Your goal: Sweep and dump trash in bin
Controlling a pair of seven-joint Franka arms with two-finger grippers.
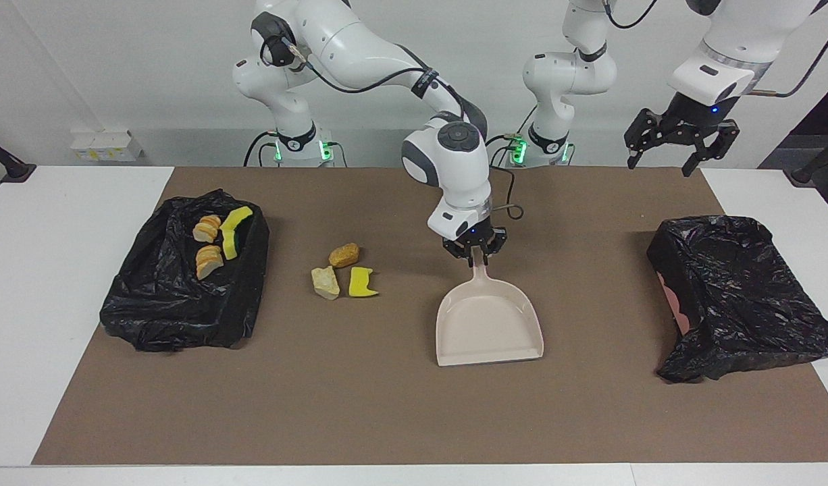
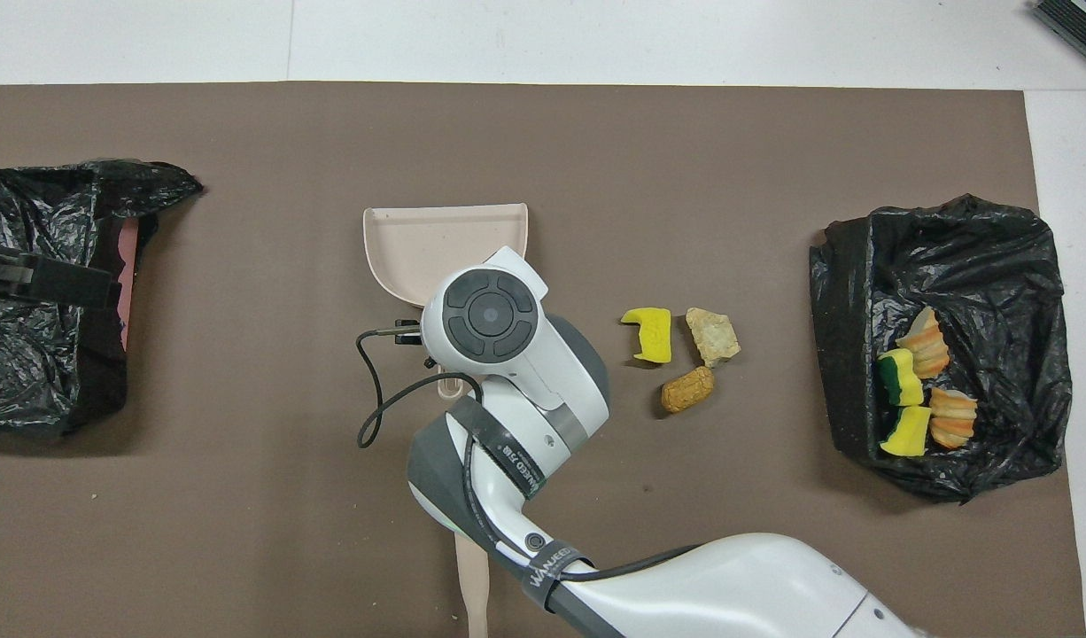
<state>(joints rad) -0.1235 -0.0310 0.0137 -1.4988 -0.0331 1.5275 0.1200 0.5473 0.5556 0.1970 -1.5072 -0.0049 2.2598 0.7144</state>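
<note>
Centrally on the brown mat (image 1: 400, 405), the right gripper (image 1: 474, 250) is clamped on the handle of the beige dustpan (image 1: 489, 327), whose pan lies flat with its mouth facing away from the robots. Three scraps of trash (image 1: 343, 272) lie loose on the mat beside the dustpan, toward the right arm's end; four more (image 1: 219, 236) sit in the black-lined bin (image 1: 184, 304) there. The left gripper (image 1: 677, 147) hangs with fingers spread wide above the table's edge, near the other lined bin (image 1: 738, 297). A brush (image 2: 474, 576) handle shows by the robots.
</note>
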